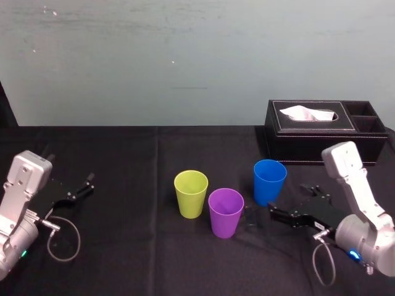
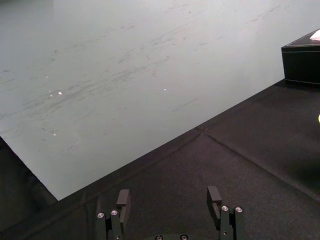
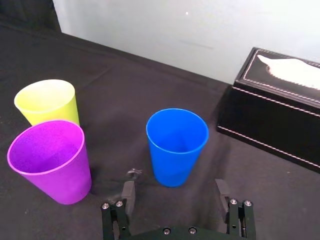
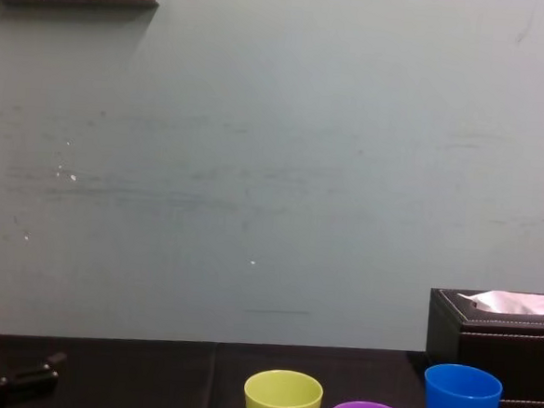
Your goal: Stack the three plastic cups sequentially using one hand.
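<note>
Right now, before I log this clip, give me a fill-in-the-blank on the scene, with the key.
The yellow-green cup, purple cup and blue cup all stand ____, none nested.
The right gripper, fingers ____, faces the blue cup.
The left gripper sits idle, far to the ____ of the cups.
Missing words: upright; open; left.

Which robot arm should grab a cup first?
The right. Its open right end effector sits just beside the blue cup, facing it, with the purple cup and yellow-green cup close by. The left end effector is open too, but far off at the left of the table.
</note>
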